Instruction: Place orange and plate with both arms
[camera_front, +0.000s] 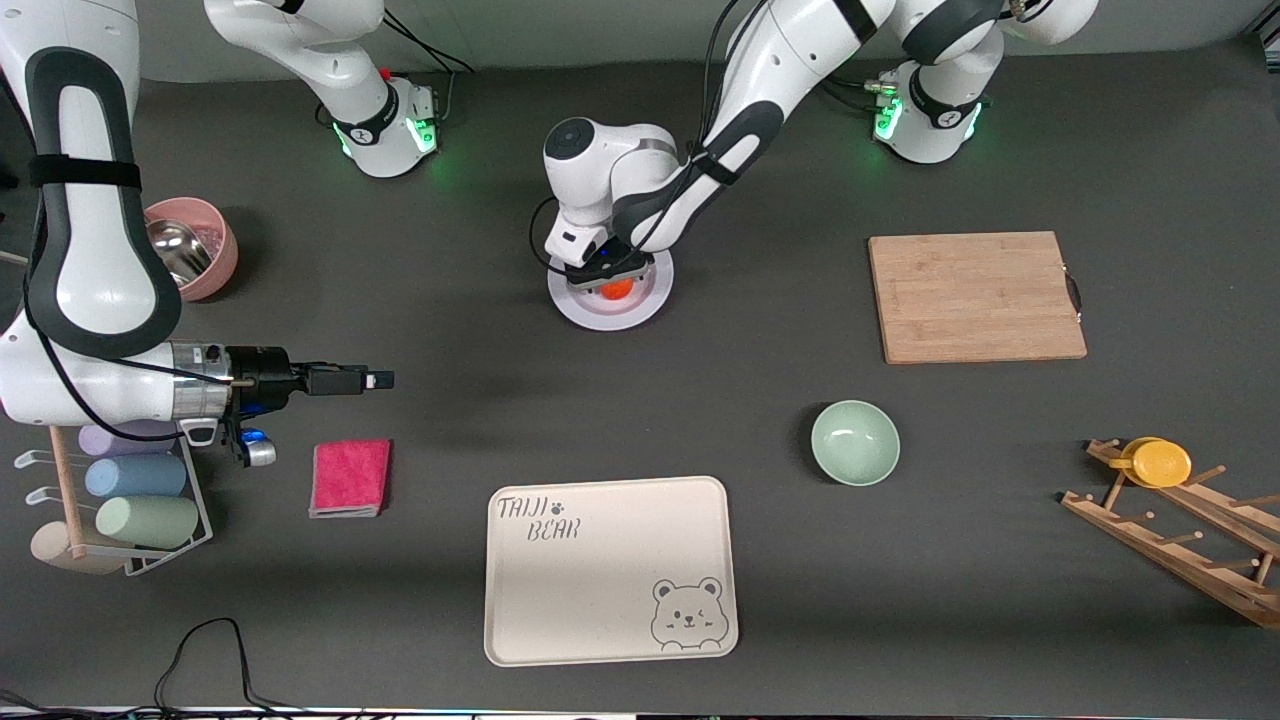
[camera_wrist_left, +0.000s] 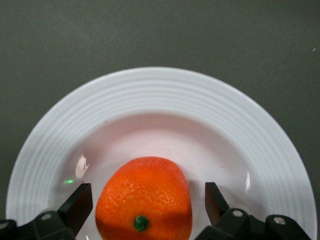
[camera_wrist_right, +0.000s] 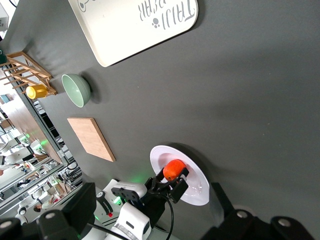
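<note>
Nearest the front camera lies one rectangular cream tray, printed "TAIJI BEAR" with a paw mark in one corner and a winking bear outline in another. Taking that tray as the landmark: one folded pink cloth lies beside it toward the right arm's end of the table, and one pale-green bowl sits near it toward the left arm's end. One bamboo cutting board lies farther from the camera than the bowl. One wooden peg rack toward the left arm's end carries a single flat yellow cup. One wire stand holds what look like four pastel tumblers, though the right arm partly hides them.

Farther from the camera than the tray rests the one round glossy white plate, and the small bright-orange orange sits on it. The left gripper is down at the plate with its fingers spread either side of the orange, gaps showing, not pinching it.

The right gripper waits over bare table above the pink cloth, fingers wide apart with nothing between them.
</note>
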